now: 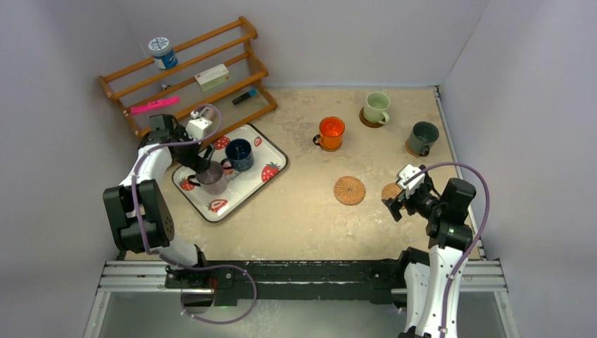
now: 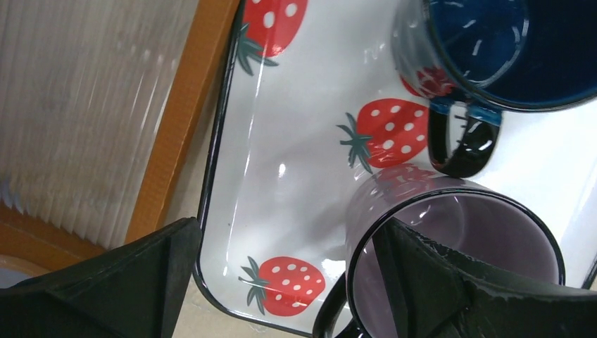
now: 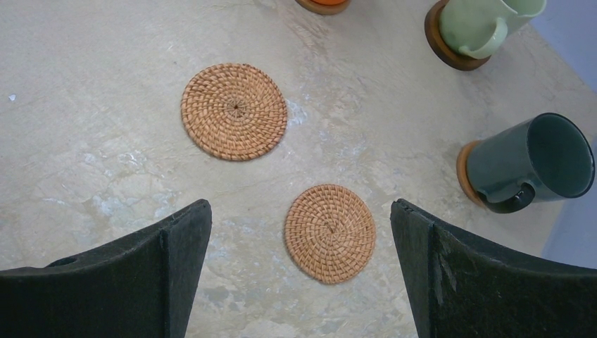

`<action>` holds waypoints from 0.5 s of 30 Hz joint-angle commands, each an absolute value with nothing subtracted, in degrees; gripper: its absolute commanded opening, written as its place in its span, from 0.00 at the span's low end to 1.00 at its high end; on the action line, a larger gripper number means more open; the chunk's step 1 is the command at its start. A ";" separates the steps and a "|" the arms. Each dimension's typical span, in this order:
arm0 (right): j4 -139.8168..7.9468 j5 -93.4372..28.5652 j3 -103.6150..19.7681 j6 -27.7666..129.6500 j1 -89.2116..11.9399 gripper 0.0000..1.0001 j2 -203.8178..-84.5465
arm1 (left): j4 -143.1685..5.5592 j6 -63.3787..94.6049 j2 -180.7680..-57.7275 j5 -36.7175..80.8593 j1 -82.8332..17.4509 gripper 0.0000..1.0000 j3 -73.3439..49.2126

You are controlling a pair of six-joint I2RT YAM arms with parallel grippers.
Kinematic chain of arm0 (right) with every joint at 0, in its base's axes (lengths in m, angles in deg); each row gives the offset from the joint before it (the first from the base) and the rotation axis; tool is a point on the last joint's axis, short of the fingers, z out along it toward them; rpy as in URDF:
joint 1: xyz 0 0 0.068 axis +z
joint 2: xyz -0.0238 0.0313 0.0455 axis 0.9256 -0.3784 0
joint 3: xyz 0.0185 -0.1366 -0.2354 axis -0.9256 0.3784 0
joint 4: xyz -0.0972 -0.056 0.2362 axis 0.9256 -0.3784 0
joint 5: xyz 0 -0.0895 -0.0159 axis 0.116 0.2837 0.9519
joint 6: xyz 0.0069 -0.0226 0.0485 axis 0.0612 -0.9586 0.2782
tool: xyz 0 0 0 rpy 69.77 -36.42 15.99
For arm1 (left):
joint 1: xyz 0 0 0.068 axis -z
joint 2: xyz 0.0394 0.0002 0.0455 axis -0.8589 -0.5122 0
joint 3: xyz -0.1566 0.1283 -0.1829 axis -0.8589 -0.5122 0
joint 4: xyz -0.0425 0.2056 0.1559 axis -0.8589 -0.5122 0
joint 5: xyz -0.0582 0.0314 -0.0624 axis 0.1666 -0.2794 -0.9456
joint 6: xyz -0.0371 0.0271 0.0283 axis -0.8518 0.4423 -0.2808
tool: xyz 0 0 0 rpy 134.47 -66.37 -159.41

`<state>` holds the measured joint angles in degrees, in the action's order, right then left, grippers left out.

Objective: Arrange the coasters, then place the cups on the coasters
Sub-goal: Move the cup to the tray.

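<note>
The translucent purple-grey cup point(image 1: 211, 177) point(image 2: 457, 260) and the dark blue cup point(image 1: 239, 153) point(image 2: 507, 49) stand on the strawberry tray point(image 1: 243, 193). My left gripper point(image 1: 204, 167) point(image 2: 287, 232) is open and straddles the purple cup's wall, one finger inside it and the other over the tray's edge. Two woven coasters point(image 3: 234, 110) point(image 3: 329, 232) lie bare. My right gripper point(image 1: 403, 196) point(image 3: 301, 211) hovers open above the nearer one point(image 1: 391, 191). The pale green cup point(image 1: 376, 108), dark grey-green cup point(image 1: 424, 137) and orange cup point(image 1: 331, 132) each sit on a brown coaster.
A wooden rack point(image 1: 190, 70) at the back left carries a blue-and-white jar point(image 1: 162, 53), a white box point(image 1: 212, 76) and a pink item point(image 1: 155, 106). Walls close in on the left, back and right. The rack's rail point(image 2: 176, 120) runs close beside the tray.
</note>
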<state>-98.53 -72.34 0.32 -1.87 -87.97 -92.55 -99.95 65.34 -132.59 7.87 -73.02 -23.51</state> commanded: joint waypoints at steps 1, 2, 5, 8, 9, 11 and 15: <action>-99.29 -73.49 0.58 -2.54 -88.04 0.99 -92.02 | -94.50 59.16 -133.35 13.65 -73.06 1.00 -22.71; -99.32 -73.44 0.58 -2.54 -88.04 0.99 -92.03 | -94.13 58.04 -133.46 14.65 -73.07 1.00 -22.67; -99.39 -73.50 0.57 -2.61 -88.06 0.99 -92.02 | -93.38 55.24 -133.51 16.41 -73.12 1.00 -22.54; -99.42 -73.49 0.58 -2.63 -88.00 0.99 -91.86 | -92.26 52.97 -133.04 18.17 -73.31 1.00 -22.54; -99.43 -73.49 0.58 -2.63 -88.01 0.99 -91.76 | -91.87 52.02 -132.79 18.77 -73.33 1.00 -22.54; -99.40 -73.42 0.58 -2.63 -88.02 0.99 -91.64 | -91.16 50.88 -132.07 19.64 -73.49 1.00 -22.60; -99.48 -73.40 0.58 -2.72 -88.03 0.99 -91.59 | -91.07 51.33 -128.28 14.71 -73.56 1.00 -23.37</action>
<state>-98.94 -72.34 0.41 -2.07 -87.97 -91.92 -94.59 53.30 -133.12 17.58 -73.06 -23.51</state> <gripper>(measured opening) 0.987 0.998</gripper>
